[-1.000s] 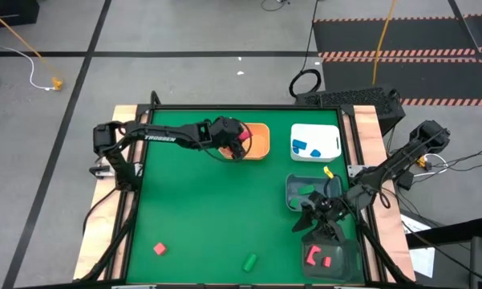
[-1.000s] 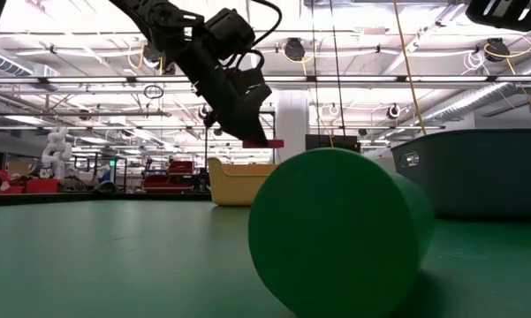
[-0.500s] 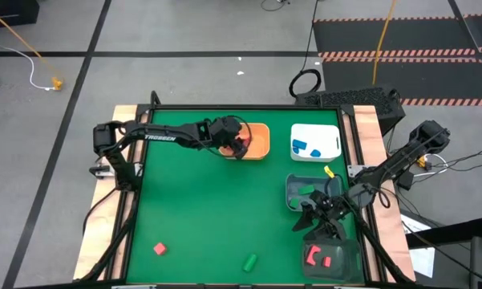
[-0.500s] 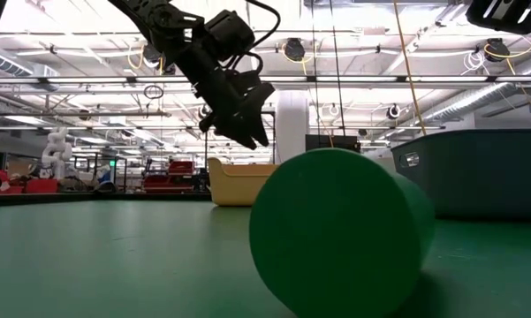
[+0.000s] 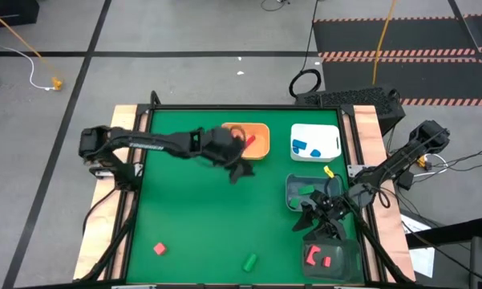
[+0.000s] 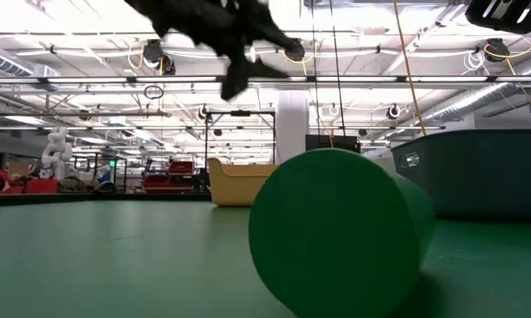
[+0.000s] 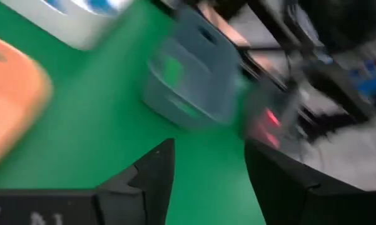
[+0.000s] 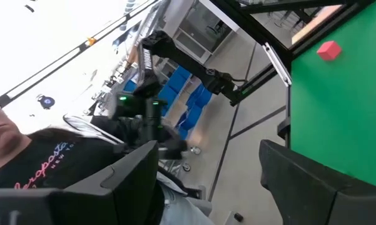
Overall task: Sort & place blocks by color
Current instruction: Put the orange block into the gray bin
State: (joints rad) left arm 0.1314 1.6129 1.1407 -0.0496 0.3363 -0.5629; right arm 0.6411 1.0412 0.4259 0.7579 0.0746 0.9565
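We view the green felt-covered table point(image 5: 200, 225) from above, with three bins toward its far-right region: an orange plastic bin point(image 5: 257, 140) at the far edge, a white plastic bin point(image 5: 315, 141) beside it holding blue pieces, and a grey translucent bin point(image 5: 302, 191) by the right edge holding two green pieces. A second grey bin point(image 5: 327, 257) in the near right corner holds red pieces.

The left gripper point(image 5: 239, 167) hangs over the table just in front of the orange bin, its fingers point(image 7: 151, 172) spread apart with nothing between them. The right gripper point(image 5: 325, 227) waits by the right edge, between the two grey bins, its fingers point(image 8: 306, 175) likewise apart and empty.

Two blocks lie loose near the front edge. The green plastic cylinder point(image 5: 250, 260) lies on its side toward the middle of that edge; we judge it light, rigid and smooth, and liable to roll, so we would close on its curved flanks across the axis. The small red plastic cube point(image 5: 159, 249) sits toward the near left corner; we judge it light and stiff, with flat opposite faces that offer the secure hold. Neither looks fragile. A red bar point(image 5: 249, 142) lies in the orange bin.
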